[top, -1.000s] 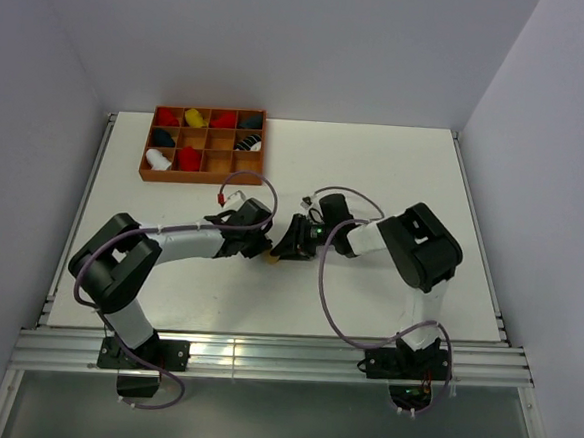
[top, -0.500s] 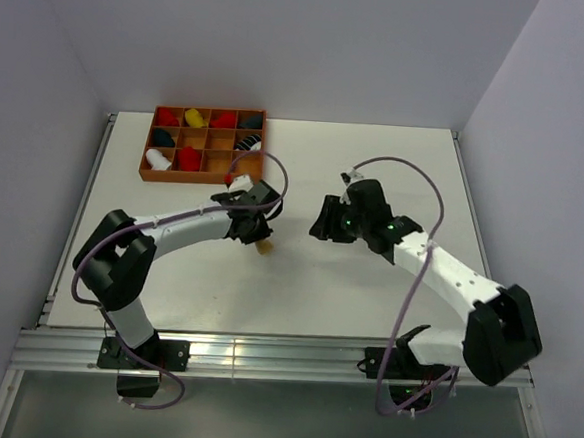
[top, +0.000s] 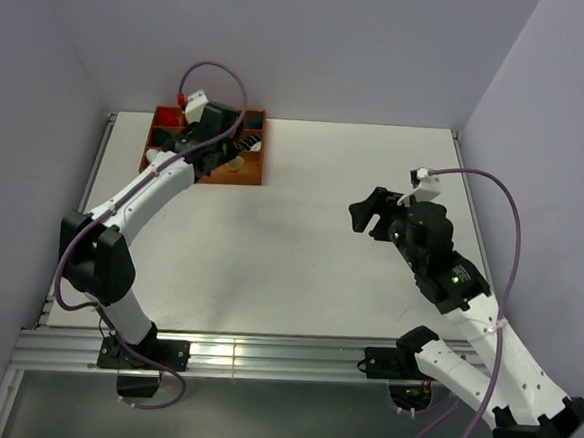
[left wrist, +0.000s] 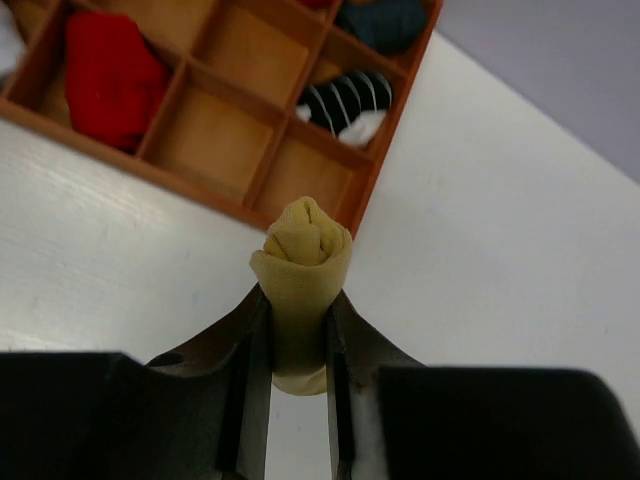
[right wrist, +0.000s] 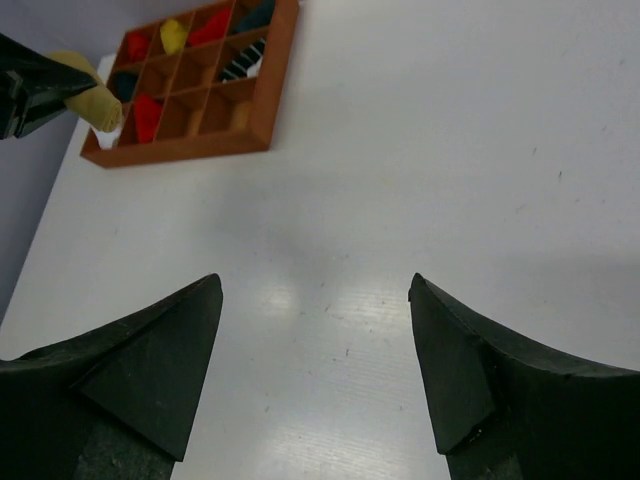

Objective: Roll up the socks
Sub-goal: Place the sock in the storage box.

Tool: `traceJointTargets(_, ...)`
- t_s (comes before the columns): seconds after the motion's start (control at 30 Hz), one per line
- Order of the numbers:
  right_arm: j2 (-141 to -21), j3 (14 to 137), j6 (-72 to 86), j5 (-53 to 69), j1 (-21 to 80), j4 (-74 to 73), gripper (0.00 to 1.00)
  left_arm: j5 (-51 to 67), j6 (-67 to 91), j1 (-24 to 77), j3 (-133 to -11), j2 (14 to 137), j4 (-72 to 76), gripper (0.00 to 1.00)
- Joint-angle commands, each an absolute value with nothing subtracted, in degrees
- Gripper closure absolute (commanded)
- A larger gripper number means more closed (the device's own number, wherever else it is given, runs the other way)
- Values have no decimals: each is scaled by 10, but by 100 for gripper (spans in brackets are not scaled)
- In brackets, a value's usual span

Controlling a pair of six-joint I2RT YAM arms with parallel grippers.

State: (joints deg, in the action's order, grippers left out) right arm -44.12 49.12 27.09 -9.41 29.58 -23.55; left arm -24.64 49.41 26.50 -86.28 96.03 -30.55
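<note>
The rolling itself looks finished for the tan-yellow sock (left wrist: pixel 300 250). It is a tight, soft-knit bundle with its cuff folded over into a rounded bud at the top, so the step in hand appears to be stowing it. The left gripper (left wrist: pixel 298 310) pinches the roll by its lower half, with the black fingers pressed into the fabric on both sides. It holds the roll upright above the near right corner of the wooden compartment tray (left wrist: pixel 150 160). From overhead, the left arm reaches far across the table to that tray (top: pixel 253 176) at the back left. The next move probably calls for carrying the roll a little forward over a bare cell, lowering it between the thin dividers and then spreading the fingers. The cell just ahead of the sock shows only smooth orange-brown wood. The knit is springy and could loosen if dropped from too high. Other cells hold a plump red bundle (left wrist: pixel 110 75) and a black roll with white stripes (left wrist: pixel 345 105). The right gripper (right wrist: pixel 315 285) has its matte black wedge-shaped fingers spread wide and holds nothing. It hangs over the pale, faintly glossy table (right wrist: pixel 450 150), well apart from the tray.
</note>
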Motion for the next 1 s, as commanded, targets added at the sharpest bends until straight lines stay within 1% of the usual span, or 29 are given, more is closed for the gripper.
traceJointTargets(0.0, -406, 478, 258, -155, 293, -206, 17, -272, 438, 235, -910, 983, -253, 100)
traceJointTargets(0.03, -403, 472, 256, -156, 293, -197, 16, -275, 433, 219, -924, 992, -248, 100)
traceJointTargets(0.2, -426, 471, 243, -155, 293, -199, 15, -284, 422, 178, -941, 1054, -173, 100)
traceJointTargets(0.37, -460, 472, 243, -140, 293, -203, 16, -299, 427, 161, -956, 1132, -141, 100)
traceJointTargets(0.5, -478, 468, 247, -122, 293, -203, 16, -284, 440, 154, -954, 1179, -117, 100)
traceJointTargets(0.67, -494, 467, 243, -113, 293, -206, 18, -260, 465, 154, -985, 1237, -161, 100)
traceJointTargets(0.97, -505, 461, 242, -110, 293, -199, 19, -199, 478, 151, -1026, 1284, -251, 100)
